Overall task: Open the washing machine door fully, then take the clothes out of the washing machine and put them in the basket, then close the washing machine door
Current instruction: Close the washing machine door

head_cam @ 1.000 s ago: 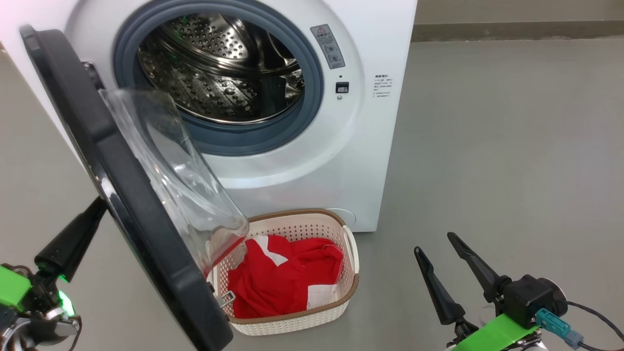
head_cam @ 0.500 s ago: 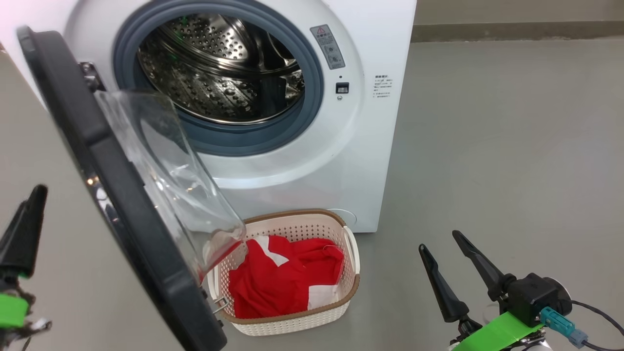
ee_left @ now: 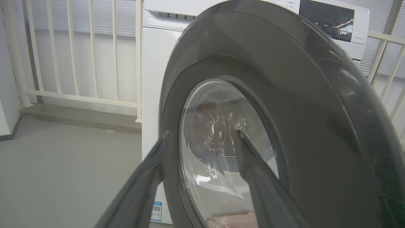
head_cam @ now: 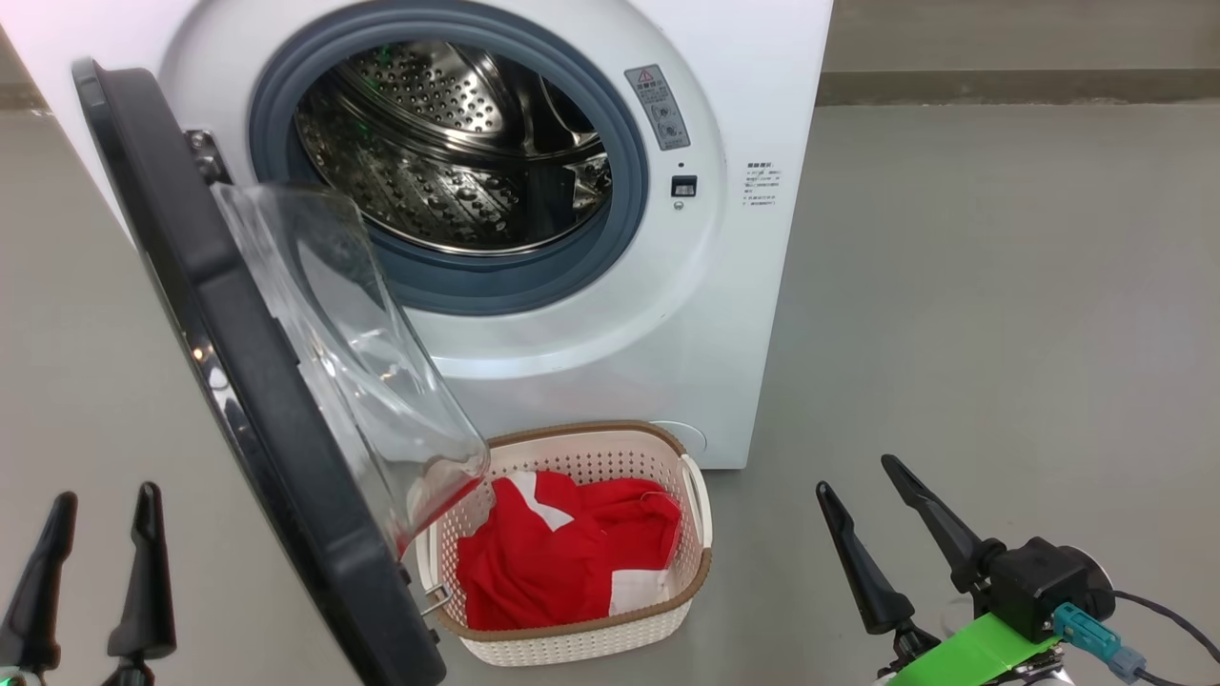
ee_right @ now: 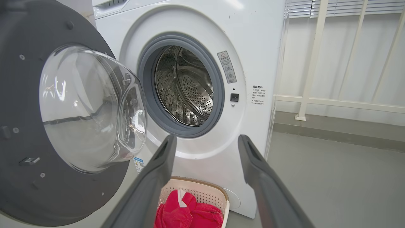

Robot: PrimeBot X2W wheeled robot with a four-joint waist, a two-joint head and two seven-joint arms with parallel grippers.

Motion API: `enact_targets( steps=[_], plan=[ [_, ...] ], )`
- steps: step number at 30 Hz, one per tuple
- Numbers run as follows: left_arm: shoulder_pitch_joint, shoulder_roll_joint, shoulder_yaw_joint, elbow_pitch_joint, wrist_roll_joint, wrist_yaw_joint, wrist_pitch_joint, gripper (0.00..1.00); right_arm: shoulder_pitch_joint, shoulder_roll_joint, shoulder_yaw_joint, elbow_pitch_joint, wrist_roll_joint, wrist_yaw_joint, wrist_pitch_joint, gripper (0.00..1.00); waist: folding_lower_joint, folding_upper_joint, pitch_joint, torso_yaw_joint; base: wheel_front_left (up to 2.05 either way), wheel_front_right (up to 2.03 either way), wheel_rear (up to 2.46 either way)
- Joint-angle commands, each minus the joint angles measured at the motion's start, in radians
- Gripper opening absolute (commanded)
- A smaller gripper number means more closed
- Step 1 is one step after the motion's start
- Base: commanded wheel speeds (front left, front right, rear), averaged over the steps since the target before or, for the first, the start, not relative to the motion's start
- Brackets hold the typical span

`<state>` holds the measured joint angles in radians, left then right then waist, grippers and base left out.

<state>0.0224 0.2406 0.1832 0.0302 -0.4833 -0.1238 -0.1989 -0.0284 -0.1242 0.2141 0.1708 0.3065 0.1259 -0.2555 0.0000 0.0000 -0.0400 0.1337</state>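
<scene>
The washing machine (head_cam: 734,314) stands with its steel drum (head_cam: 448,143) bare inside. The washing machine door (head_cam: 238,381) hangs open to the left, its black rim edge-on and its glass bowl (head_cam: 353,353) reaching over the basket's left end. The red and white clothes (head_cam: 553,562) lie in the cream basket (head_cam: 572,648) on the floor below the opening. My left gripper (head_cam: 105,495) is open at the lower left, apart from the door's outer face (ee_left: 316,110). My right gripper (head_cam: 855,474) is open and empty at the lower right, facing the machine (ee_right: 259,47).
Grey floor (head_cam: 1001,286) spreads wide to the right of the machine. A white railing (ee_right: 311,63) and a low step (ee_left: 79,117) run behind the machine on both sides. The door blocks the way between my left gripper and the basket.
My left gripper has come away from behind the door's edge, dropped to the lower left and gone from shut to open. The camera has shifted a little; the right gripper has held still.
</scene>
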Motion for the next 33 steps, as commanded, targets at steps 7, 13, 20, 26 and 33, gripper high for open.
enact_targets(
  steps=[7, 13, 20, 26, 33],
  plan=[
    [-0.019, -0.006, 0.039, 0.052, 0.158, 0.028, -0.062, 1.00, -0.013, 0.000, 0.028, -0.025, 0.000, 0.005, -0.006, 1.00, 0.0000, 0.0000, -0.007, 0.003, 0.00, 0.00, 0.00],
    [0.011, -0.115, 0.088, 0.067, 0.306, 0.011, -0.063, 1.00, -0.015, 0.000, 0.023, -0.029, -0.001, 0.005, -0.006, 1.00, 0.0000, 0.0000, 0.000, 0.008, 0.00, 0.00, 0.00],
    [0.014, -0.142, 0.099, 0.079, 0.333, 0.004, -0.063, 1.00, -0.017, -0.002, 0.024, -0.029, -0.002, 0.005, -0.006, 1.00, 0.0000, 0.0000, 0.008, 0.011, 0.00, 0.00, 0.00],
    [0.010, -0.159, 0.113, 0.087, 0.350, 0.001, -0.063, 1.00, -0.022, -0.001, 0.025, -0.027, -0.001, 0.005, -0.006, 1.00, 0.0000, 0.0000, 0.014, 0.011, 0.00, 0.00, 0.00],
    [0.006, -0.172, 0.117, 0.086, 0.356, -0.002, -0.063, 1.00, -0.028, 0.002, 0.025, -0.024, -0.001, 0.005, -0.006, 1.00, 0.0000, 0.0000, 0.019, 0.009, 0.00, 0.00, 0.00]
  ],
)
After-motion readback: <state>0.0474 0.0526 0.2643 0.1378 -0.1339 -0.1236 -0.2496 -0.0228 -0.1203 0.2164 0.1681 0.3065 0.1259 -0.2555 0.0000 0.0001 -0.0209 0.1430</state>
